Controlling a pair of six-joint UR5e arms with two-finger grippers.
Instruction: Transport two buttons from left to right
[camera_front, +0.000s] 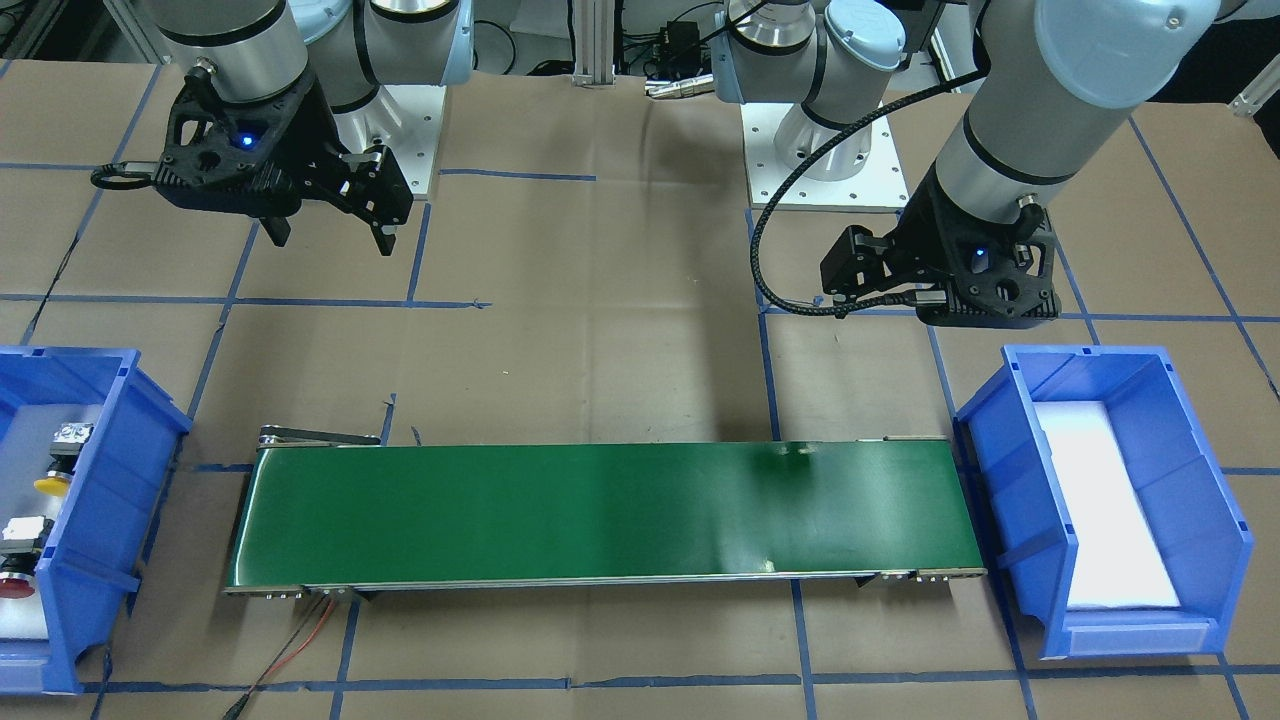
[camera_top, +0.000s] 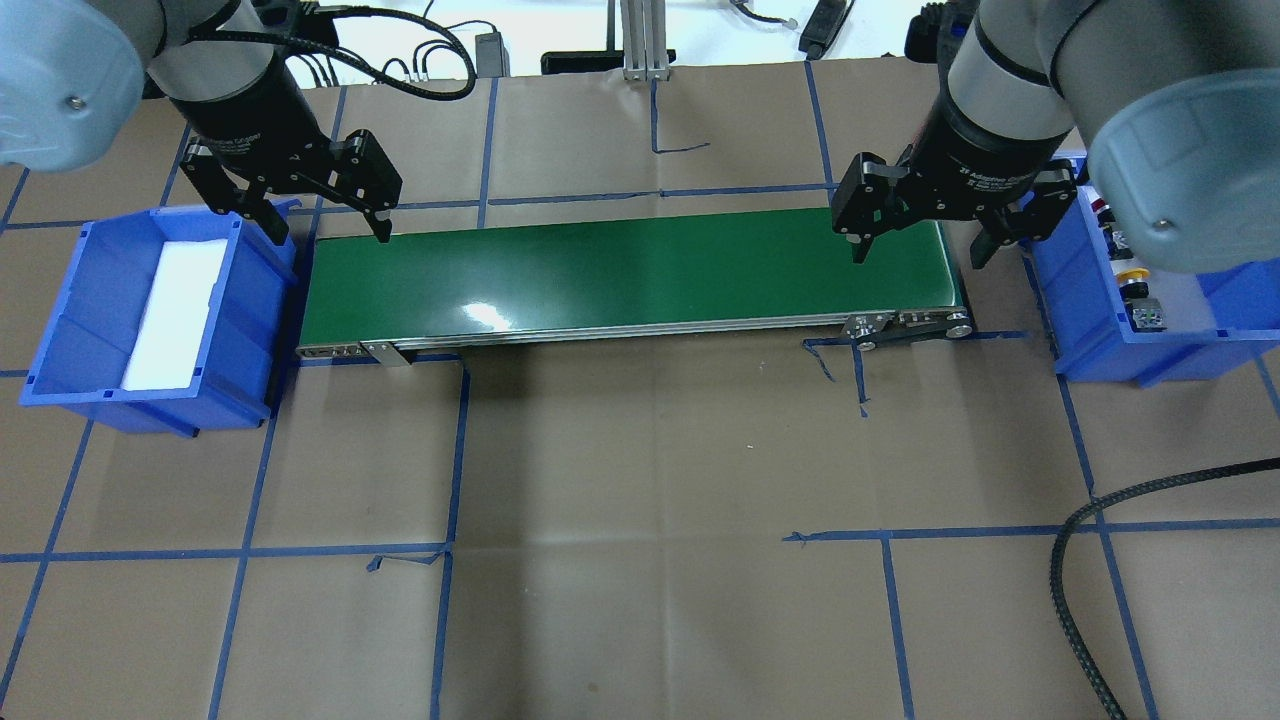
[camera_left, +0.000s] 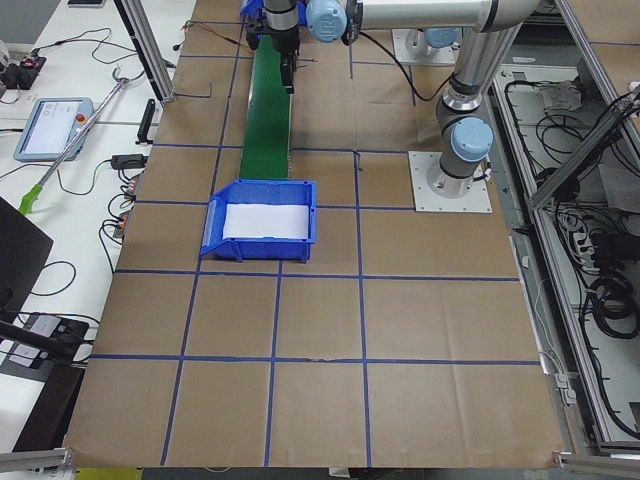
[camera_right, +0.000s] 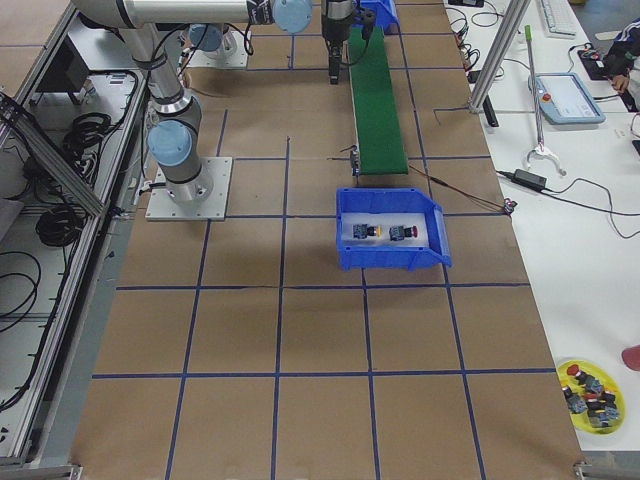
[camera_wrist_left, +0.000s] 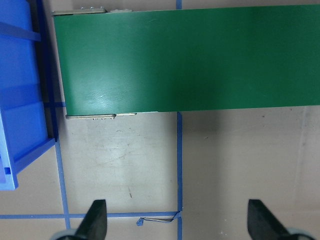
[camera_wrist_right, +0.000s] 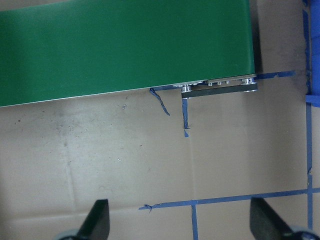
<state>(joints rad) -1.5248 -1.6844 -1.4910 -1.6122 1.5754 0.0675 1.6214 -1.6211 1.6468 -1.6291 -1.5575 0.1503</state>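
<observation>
Two buttons: yellow button (camera_front: 50, 485) and red button (camera_front: 15, 585) both lie in the right blue bin (camera_front: 95, 520). The left blue bin (camera_front: 1085, 352) holds only a white pad (camera_front: 1110, 500). No button on the conveyor belt (camera_front: 600, 515). The left gripper (camera_top: 330, 232) and right gripper (camera_top: 918, 255) hover wide open, holding nothing. By robot sides the transfer looks complete. If operator-side left was meant, it's not started.

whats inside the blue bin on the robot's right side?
The blue bin holds a yellow button and a red button, lying apart on a white liner. Nothing else shows; whatever is under the liner is hidden.
</observation>
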